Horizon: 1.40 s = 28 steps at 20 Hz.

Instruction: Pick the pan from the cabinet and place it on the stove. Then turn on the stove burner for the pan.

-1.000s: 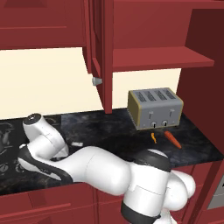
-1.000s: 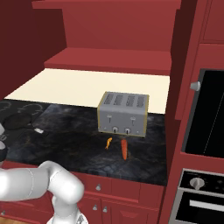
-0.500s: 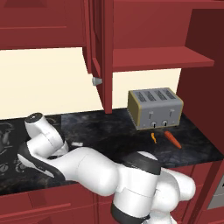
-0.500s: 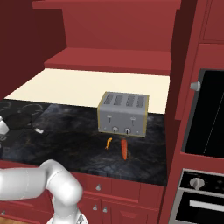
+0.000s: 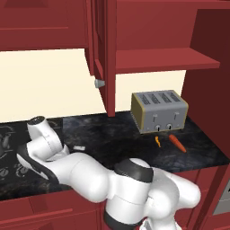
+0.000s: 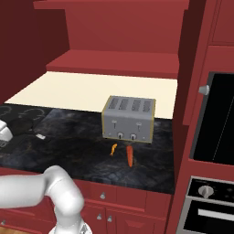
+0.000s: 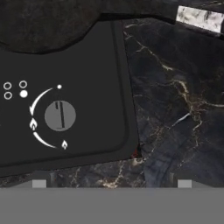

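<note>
The black pan (image 7: 48, 22) sits on the stove (image 7: 94, 70), its rim along the top of the hand view and its handle's silver tip (image 7: 199, 18) over the marbled counter. That silver tip (image 5: 79, 147) also shows beside my arm, and again in the right base view (image 6: 40, 136). My gripper (image 7: 111, 184) hangs open above the stove's front corner, holding nothing. A round grey knob (image 7: 60, 115) with flame marks lies a little left of its centre line. The cabinet (image 5: 161, 58) stands open, with its door knob (image 5: 99, 83) toward me.
A grey four-slot toaster (image 5: 158, 110) stands on the dark counter to the right, with a carrot (image 5: 177, 143) and a small orange piece (image 5: 157, 141) in front of it. My arm stretches low across the counter's front toward the stove (image 5: 8, 143). An oven (image 6: 215, 123) stands far right.
My elbow has swung a little to the left while the hand stayed low over the stove's front. The gripper has stayed open; pan, toaster and carrot have not moved.
</note>
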Tool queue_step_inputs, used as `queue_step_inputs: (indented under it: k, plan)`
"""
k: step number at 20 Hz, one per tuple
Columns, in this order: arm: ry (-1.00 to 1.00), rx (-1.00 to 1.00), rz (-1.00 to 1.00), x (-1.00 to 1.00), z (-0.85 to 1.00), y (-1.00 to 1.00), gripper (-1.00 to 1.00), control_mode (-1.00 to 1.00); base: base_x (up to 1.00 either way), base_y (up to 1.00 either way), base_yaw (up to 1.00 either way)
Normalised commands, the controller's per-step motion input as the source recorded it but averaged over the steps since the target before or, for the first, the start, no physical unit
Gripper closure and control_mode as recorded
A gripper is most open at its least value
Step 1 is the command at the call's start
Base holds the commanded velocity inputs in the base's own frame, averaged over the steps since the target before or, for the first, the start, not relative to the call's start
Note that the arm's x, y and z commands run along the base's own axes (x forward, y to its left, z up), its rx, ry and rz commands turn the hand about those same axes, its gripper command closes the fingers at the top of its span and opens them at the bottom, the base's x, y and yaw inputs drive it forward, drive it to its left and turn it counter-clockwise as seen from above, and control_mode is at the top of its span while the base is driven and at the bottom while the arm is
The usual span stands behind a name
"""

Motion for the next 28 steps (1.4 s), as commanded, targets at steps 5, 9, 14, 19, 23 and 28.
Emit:
queue_step_inputs:
  k: [5, 9, 14, 19, 23, 28]
  plan:
    - [0.09, 0.0, 0.0, 0.13, -0.14, 0.1, -1.0, -1.0, 0.0, 0.0, 0.0]
    - [0.06, 0.0, 0.0, 0.18, -0.12, 0.09, -1.0, -1.0, 0.0, 0.0, 0.0]
    - [0.05, 0.0, 0.0, 0.16, -0.14, 0.15, -1.0, -1.0, 0.0, 0.0, 0.0]
    - [0.05, 0.0, 0.0, 0.14, -0.18, 0.2, -1.0, -1.0, 0.0, 0.0, 0.0]
    - [0.04, 0.0, 0.0, 0.16, -0.18, 0.12, -1.0, -1.0, 0.0, 0.0, 0.0]
    - [0.05, 0.0, 0.0, 0.11, -0.18, 0.08, -1.0, -1.0, 0.0, 0.0, 0.0]
